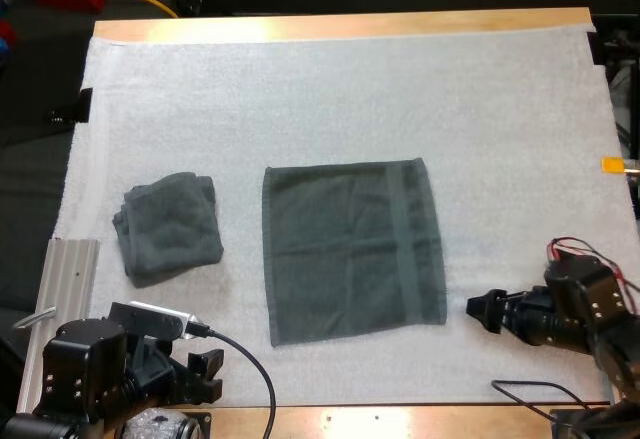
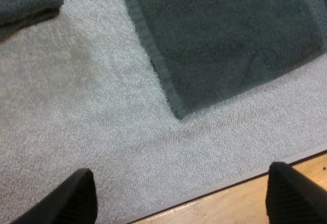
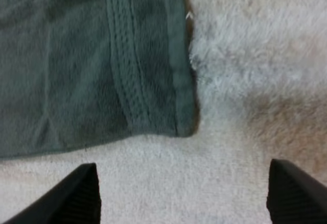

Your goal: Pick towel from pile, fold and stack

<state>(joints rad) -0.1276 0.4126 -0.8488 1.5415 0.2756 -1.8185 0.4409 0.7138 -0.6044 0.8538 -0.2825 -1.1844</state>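
A dark grey-green towel (image 1: 352,249) lies spread flat in the middle of the white mat (image 1: 340,89). A second towel (image 1: 168,225), folded into a small thick bundle, sits to its left. My left gripper (image 1: 207,372) hovers near the mat's front edge, below the flat towel's front left corner (image 2: 180,113), open and holding nothing. My right gripper (image 1: 482,310) stands open just right of the flat towel's front right corner (image 3: 185,127), a short gap from it. The folded bundle's edge (image 2: 28,2) lies beyond my left fingers (image 2: 76,196).
A ribbed metal plate (image 1: 55,304) lies at the mat's front left corner. Bare wooden table (image 1: 400,421) runs along the front edge, and another wooden strip (image 1: 340,25) along the far side.
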